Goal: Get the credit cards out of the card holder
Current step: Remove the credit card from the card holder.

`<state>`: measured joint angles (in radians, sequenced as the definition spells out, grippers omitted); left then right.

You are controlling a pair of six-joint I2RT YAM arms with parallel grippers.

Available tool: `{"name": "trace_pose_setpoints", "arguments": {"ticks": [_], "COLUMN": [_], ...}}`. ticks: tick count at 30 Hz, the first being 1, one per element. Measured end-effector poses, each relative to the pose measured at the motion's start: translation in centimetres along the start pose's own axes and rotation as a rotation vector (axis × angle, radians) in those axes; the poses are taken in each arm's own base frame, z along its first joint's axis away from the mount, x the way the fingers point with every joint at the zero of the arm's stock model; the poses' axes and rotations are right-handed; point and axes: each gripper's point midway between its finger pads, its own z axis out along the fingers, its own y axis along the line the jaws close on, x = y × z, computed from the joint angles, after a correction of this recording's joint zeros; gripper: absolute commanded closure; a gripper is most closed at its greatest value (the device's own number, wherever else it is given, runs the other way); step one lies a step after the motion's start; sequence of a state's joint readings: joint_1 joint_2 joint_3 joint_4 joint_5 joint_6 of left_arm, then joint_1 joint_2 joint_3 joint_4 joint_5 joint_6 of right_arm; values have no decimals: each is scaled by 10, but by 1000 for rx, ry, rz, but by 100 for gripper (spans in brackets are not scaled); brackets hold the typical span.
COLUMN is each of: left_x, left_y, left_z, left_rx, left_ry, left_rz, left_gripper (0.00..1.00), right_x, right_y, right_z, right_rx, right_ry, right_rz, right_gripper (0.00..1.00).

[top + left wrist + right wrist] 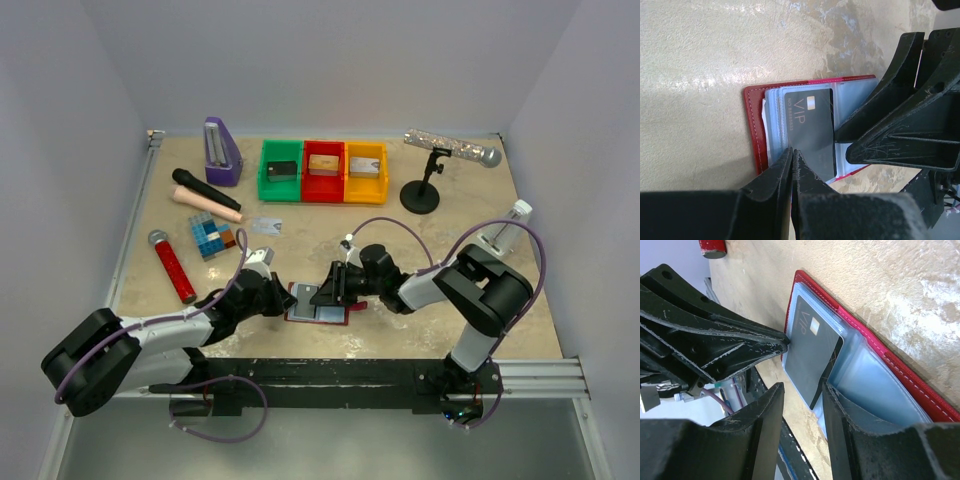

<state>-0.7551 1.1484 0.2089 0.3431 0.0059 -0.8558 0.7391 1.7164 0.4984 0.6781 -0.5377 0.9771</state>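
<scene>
Beige marbled table [450,240], pale walls on three sides. Close to its near edge, between the two arms: the card holder [753,131], dark red, opened flat, pale blue sleeves facing up. On top of the sleeves, a black card [810,131] marked VIP, lying straight, within the sleeve edges.

Left gripper [791,152] pressed together, tips right at the card's edge just inside the holder's red border. Perhaps nipping the card, perhaps only a sleeve; not clear from either wrist view. Right gripper [803,386] facing it from the opposite side, jaws apart, straddling the card's corner, not clamped on it. Both sets of fingers low over the holder and near each other, with little slack between them.

Red border bare along the holder's left and far edges; the right half mostly hidden under the right gripper. Close in front of the holder, the table's near edge. Open tabletop beyond it toward the back, and more to its right.

Farther out on the left: a loose silvery card [266,225] flat on the table, well apart from the holder; just beside that, a blue-and-brown tiled block [212,237]; nearer the left edge, a red microphone [174,266]. Along the back: a green tray [267,170], a red tray [307,170] and a yellow tray [381,165] side by side, touching, each with a small block inside. Right of them, a microphone stand [420,195].
</scene>
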Motion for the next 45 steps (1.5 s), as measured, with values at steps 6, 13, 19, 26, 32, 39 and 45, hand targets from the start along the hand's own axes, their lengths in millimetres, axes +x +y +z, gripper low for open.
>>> {"name": "trace_pose_setpoints", "arguments": {"ticks": [6,13,19,26,32,39,45], "left_x": [-1,-2,-2,-2,-2,-2,-2], "left_y": [0,0,0,0,1,1,0], "left_z": [1,1,1,2,2,2,3], "left_rx": [-1,-2,-3,-4,-4,-5,-1], "left_ry": [-7,-9,-10,-10,-10,-10,-12], "left_rz": [-2,-3,-8,-8,-8,-8,-8], "left_gripper": [92,92,92,92,92,92,92], "right_x": [0,0,0,1,1,0,0], "right_y": [0,-1,-2,-2,-4,-2,0], "right_z": [2,2,1,1,1,1,2], "right_rx": [-17,-13,-9,-7,8,5,-38], "right_ry": [-3,-2,-1,0,7,6,-18], "right_rz": [5,7,6,6,5,-2,6], "right_gripper": [57,57,57,55,54,56,57]}}
